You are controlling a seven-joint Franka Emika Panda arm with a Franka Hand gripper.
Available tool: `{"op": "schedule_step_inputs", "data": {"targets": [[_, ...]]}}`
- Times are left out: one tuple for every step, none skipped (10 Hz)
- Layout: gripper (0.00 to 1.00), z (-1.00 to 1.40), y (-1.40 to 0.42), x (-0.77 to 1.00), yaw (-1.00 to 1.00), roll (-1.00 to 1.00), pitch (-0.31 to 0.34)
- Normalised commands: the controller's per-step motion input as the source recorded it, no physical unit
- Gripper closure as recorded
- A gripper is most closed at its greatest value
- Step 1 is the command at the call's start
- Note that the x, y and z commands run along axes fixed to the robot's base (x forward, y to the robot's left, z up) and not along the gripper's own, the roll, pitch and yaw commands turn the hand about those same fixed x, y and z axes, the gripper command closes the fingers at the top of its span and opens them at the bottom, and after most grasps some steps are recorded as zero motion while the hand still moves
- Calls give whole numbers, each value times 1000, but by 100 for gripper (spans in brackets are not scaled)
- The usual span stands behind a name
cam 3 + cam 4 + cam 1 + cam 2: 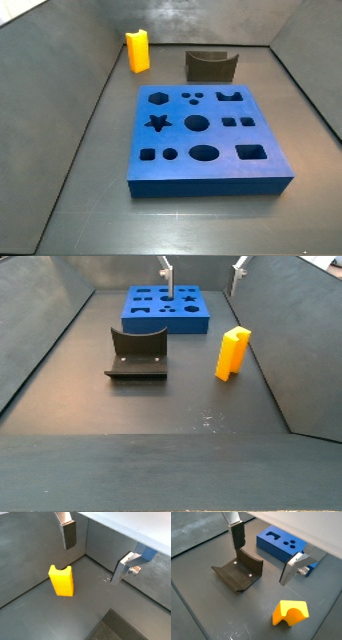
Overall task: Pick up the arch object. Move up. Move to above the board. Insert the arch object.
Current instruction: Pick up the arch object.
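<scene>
The gripper (93, 554) hangs open above the floor, holding nothing; its two silver fingers (236, 534) stand wide apart in both wrist views. In a side view only the fingertips (167, 273) peek in at the upper edge, above the far side of the board (167, 308). The arch object (61, 580) stands upright on the dark floor, clear of the fingers, with its notched end up. A wrist view shows its arch cut-out (290, 613), which the side views partly hide. In a side view it stands in the far corner (136, 51), near the fixture (210, 66) and well apart from the board (207, 172). The fixture (238, 573) shows in both wrist views.
</scene>
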Motion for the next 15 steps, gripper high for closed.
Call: {"op": "schedule_step_inputs", "data": {"targets": [[0,-20,0,0,0,0,0],[0,-194,0,-274,0,49,-16],[0,-280,0,-363,80,10,-43],[0,-343,-134,-406,360,37,-44],[0,-291,-183,-389,529,23,-27],[0,-349,-246,-560,700,53,-71],[0,-440,-229,-411,854,90,-90],[0,-543,-123,-320,943,127,-93],[0,-511,-69,-286,957,129,-90],[0,-431,0,-160,994,161,-83],[0,-354,57,-146,874,156,-97],[0,-386,103,-140,866,166,-91],[0,-351,6,-94,763,156,-84],[0,-383,0,-131,649,150,-84],[0,-371,0,-103,474,147,-63]]}}
